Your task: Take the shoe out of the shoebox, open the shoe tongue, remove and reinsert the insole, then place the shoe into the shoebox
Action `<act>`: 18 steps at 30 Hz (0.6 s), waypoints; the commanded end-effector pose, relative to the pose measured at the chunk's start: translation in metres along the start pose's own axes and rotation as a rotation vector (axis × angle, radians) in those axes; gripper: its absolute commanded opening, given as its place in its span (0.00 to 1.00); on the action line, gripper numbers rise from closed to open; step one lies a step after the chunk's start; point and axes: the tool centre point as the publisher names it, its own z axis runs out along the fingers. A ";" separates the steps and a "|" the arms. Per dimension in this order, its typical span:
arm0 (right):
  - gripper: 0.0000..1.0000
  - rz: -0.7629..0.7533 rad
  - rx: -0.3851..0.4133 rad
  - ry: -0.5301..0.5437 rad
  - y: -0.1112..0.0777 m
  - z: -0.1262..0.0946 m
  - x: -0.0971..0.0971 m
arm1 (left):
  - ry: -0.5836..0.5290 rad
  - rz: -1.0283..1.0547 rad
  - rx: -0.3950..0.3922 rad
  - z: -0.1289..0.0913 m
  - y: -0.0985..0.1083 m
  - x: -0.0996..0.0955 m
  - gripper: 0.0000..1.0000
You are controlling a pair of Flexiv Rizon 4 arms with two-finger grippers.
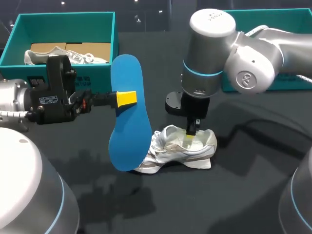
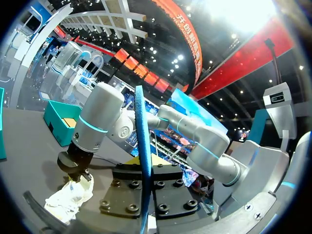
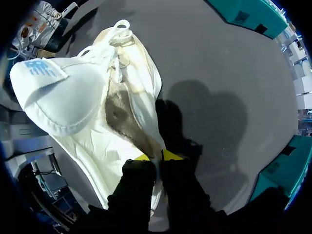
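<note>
1. The left gripper (image 1: 126, 98) pinches the blue insole (image 1: 129, 141) and holds it up in the air. Its low end is well higher than the front of the shoe.
2. The white shoe (image 1: 178, 151) sits on the dark table (image 1: 243, 190), out of the teal shoebox (image 1: 63, 18).
3. The right gripper (image 1: 191, 138) is closed on the rim of the shoe's opening. The tongue (image 3: 53, 92) is flipped open.
4. I think the step now is putting the insole back.
5. Next, the low end must slide into the open shoe while the right gripper holds it steady.
</note>
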 end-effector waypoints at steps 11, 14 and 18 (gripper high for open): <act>0.00 0.052 0.019 0.027 0.003 -0.012 0.002 | -0.001 0.000 0.002 0.001 0.001 0.000 0.00; 0.00 0.080 0.018 0.026 0.001 -0.017 0.006 | -0.001 0.000 0.002 0.001 0.001 0.000 0.00; 0.00 0.138 0.014 0.018 -0.001 -0.023 0.010 | -0.001 0.000 0.002 0.001 0.001 0.000 0.00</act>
